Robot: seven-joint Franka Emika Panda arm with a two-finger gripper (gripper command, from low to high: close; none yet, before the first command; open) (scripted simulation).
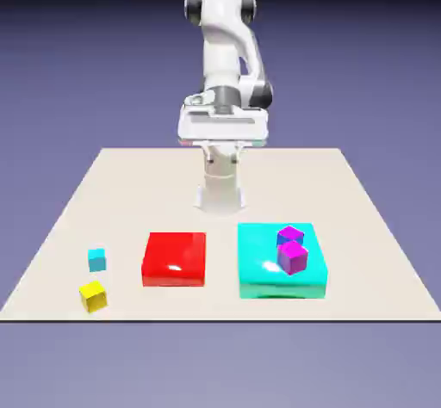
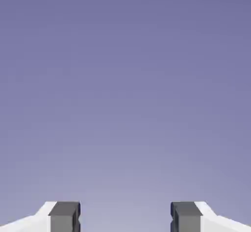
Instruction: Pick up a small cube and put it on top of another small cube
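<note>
The small yellow cube (image 1: 93,295) rests on the table near the front edge, at the exterior view's left. Just behind it stands a small cyan cube (image 1: 96,259), apart from it. My gripper (image 1: 222,136) hangs high above the table's far half, well away from both cubes. In the hand view the gripper (image 2: 125,219) is open; its two grey fingertips (image 2: 63,217) stand wide apart with only the blue-violet backdrop between them. No cube shows in the hand view.
A flat red block (image 1: 175,258) lies right of the small cubes. A larger flat cyan block (image 1: 258,268) lies further right, carrying two purple cubes (image 1: 293,257) that touch each other. The beige table (image 1: 129,191) ends just in front of the yellow cube.
</note>
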